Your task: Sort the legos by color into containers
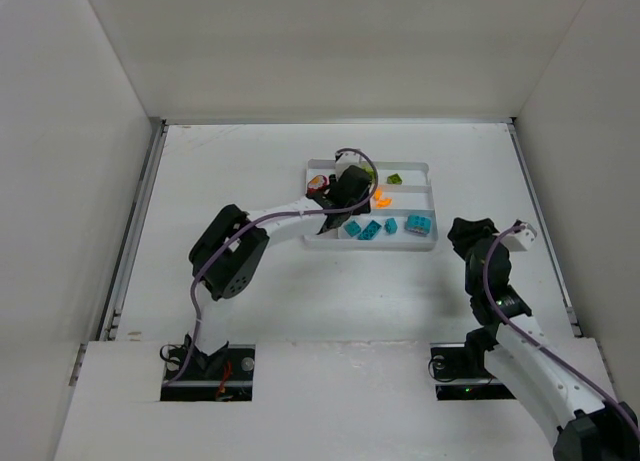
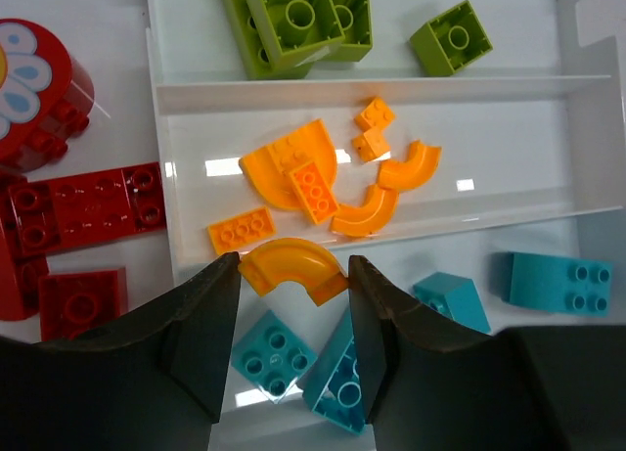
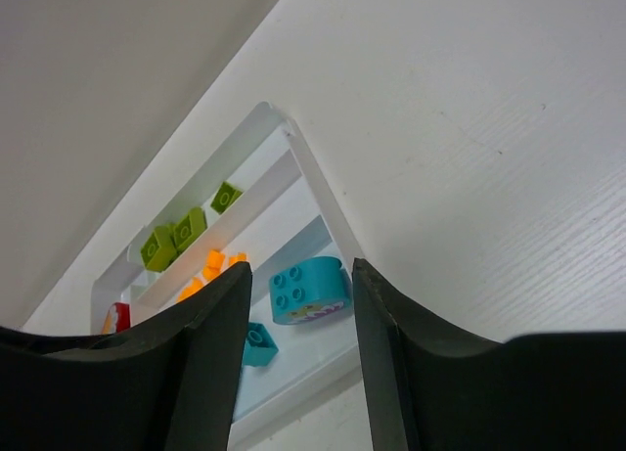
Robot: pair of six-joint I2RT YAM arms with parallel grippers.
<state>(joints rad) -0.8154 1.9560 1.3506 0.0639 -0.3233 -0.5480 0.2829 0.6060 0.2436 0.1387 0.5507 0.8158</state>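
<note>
The left gripper [image 2: 290,267] is closed on an orange arch [image 2: 291,265], a curved brick that appears to be taken by its two ends, so that it fills the gap between the dark fingers. It is held just above the white tray [image 2: 440,87], over the wall between the orange section and the teal one. The legos are made of hard, glossy plastic with round studs on top. They are judged to be very light and stiff, not fragile, but rather slippery against smooth pads. A curved piece such as this one may turn in the grip if it is pressed on its round flank, so flat, opposite faces are to be preferred. In the tray, the green bricks [image 2: 293,25] are found in the far section, the orange bricks [image 2: 293,172] in the middle one, the teal bricks [image 2: 274,358] in the near one, and the red bricks [image 2: 83,206] in the tall section at the side. The tray is of thin moulded plastic with a shiny floor and low walls, and it may slide on the matt white table [image 3: 469,128] if it is pushed. The right gripper [image 3: 300,270] is seen at the right of the tray with its jaws apart and nothing between them. Through the gap a teal rounded brick [image 3: 310,293] is seen lying in the tray.
</note>
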